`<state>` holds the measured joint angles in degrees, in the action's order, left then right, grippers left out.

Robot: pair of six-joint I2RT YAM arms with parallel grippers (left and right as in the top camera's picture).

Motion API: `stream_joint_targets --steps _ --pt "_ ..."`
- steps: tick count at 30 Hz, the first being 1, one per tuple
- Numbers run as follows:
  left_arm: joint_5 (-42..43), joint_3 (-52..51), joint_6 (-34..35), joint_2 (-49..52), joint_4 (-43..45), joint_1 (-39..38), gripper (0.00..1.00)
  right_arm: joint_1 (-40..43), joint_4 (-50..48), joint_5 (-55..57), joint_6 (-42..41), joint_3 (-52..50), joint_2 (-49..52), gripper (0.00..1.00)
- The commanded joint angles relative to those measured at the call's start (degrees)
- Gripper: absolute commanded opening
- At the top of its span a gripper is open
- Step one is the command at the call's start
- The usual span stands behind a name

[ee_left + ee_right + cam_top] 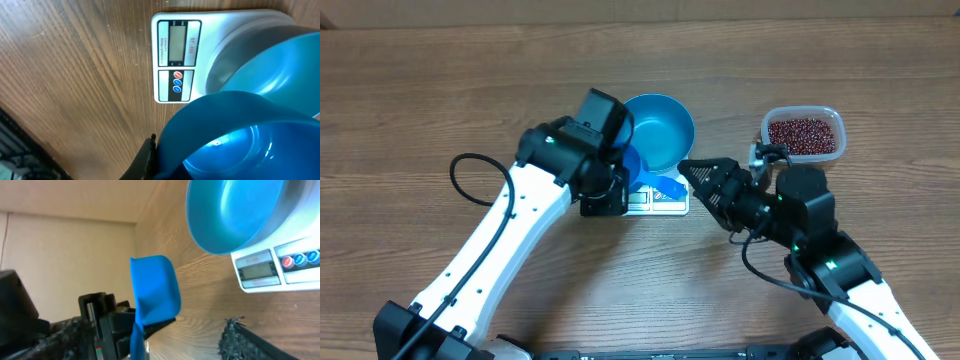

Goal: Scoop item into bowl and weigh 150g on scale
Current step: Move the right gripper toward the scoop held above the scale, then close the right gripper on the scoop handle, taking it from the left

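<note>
Looking down on a brown wooden table [420, 80], with the white scale [660, 205] sitting near the middle. Finding the blue bowl [662, 128] resting right on top of the scale, showing no beans inside. Spotting the beans [804, 134] waiting in a clear tub [765, 128], well apart from the scale on the right arm's side. Squeezing the little blue scoop [665, 185] tight with the left gripper [131, 324], over the scale's button edge. Reaching toward that scoop with the right gripper [692, 182], jaws apart and holding nothing, just beside the scale. Risking a drop by letting go on the left before pinching on the right, sending the scoop down onto the buttons [177, 81]. Risking a bump too, by swinging in too close and pushing the bowl off the scale, spoiling the weighing.
</note>
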<state>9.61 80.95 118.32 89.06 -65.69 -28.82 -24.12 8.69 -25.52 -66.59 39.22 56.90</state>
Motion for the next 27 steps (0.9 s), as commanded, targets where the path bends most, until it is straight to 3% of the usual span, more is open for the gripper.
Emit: stream_joint_targets --steps 1,9,19,27 --pt "-5.77 0.76 1.07 0.20 0.42 -1.70 0.04 -0.98 -3.80 -2.38 3.54 1.36 0.13 0.81" --pt "-5.53 0.76 1.07 0.20 2.82 -2.01 0.04 -2.21 -5.20 -1.95 4.39 1.36 0.13 0.81" --pt "-3.72 0.76 1.09 0.22 4.92 -2.01 0.04 -5.81 -5.03 2.80 6.93 1.36 0.33 0.64" --pt "-0.94 0.76 1.09 0.31 6.36 -2.01 0.04 -7.52 -5.03 9.09 6.88 1.36 0.35 0.63"
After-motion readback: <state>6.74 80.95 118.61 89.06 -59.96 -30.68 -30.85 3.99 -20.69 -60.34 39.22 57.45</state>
